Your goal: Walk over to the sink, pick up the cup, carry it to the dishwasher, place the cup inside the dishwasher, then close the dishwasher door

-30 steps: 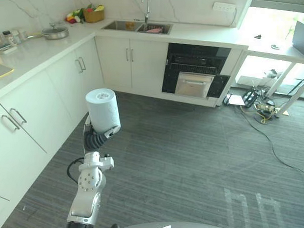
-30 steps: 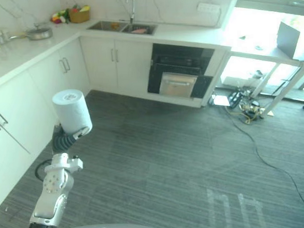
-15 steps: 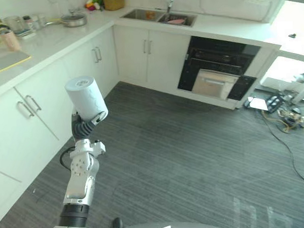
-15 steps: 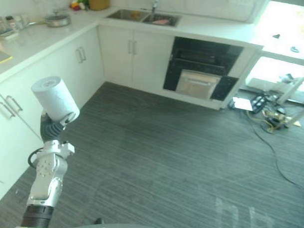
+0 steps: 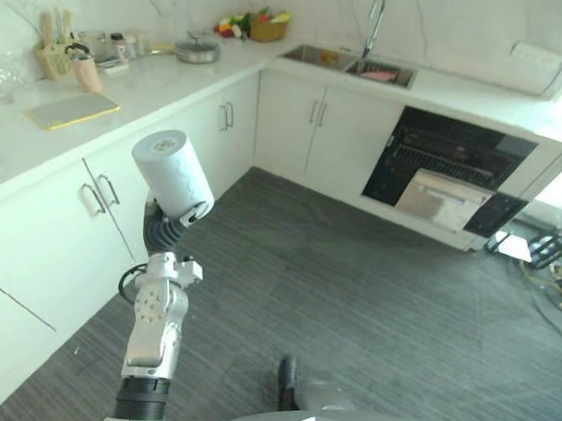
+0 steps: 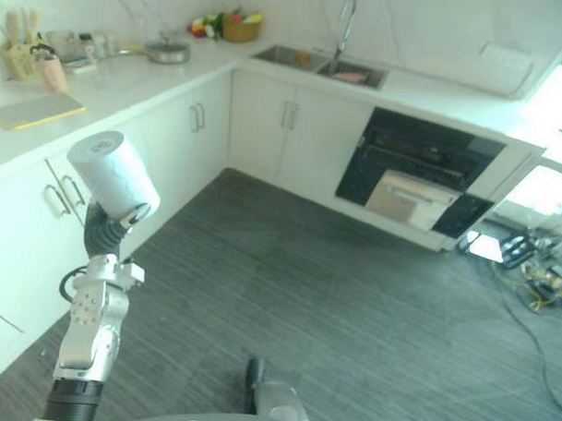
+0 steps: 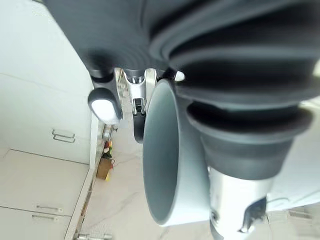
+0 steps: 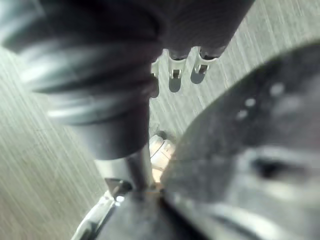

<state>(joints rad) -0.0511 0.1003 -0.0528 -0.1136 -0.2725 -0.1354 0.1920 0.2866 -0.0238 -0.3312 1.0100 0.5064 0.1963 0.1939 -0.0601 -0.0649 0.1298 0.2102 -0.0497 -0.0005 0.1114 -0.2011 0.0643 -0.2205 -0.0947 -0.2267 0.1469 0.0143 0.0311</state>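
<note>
Kitchen, carrying stage. The left hand (image 7: 136,95) is raised in front of the robot with its fingers clasped round the cup (image 5: 173,173). The cup is a pale grey cylinder held clear of everything, tilted, with its closed end uppermost and its mouth turned back toward the wrist. The right hand (image 8: 175,75) hangs over the floor (image 5: 358,300) with loose fingers and holds nothing.

The dishwasher (image 5: 427,159) is the dark opening under the counter (image 5: 147,86), just beside the sink (image 5: 354,65) and well apart from the robot. Its pale door panel appears to lean outward, so the cavity looks ready to receive the cup.

The pick-up seems done. What remains is the walk, the placing and the closing of the door.

For a good carry, the grip should stay firm and the arm steady, since a smooth cylinder held by its side could slip as the body sways. The path should run over open floor, keeping the raised cup off the white cupboards (image 5: 96,208) to the left. It should end square to the opening, close enough to reach in.
</note>
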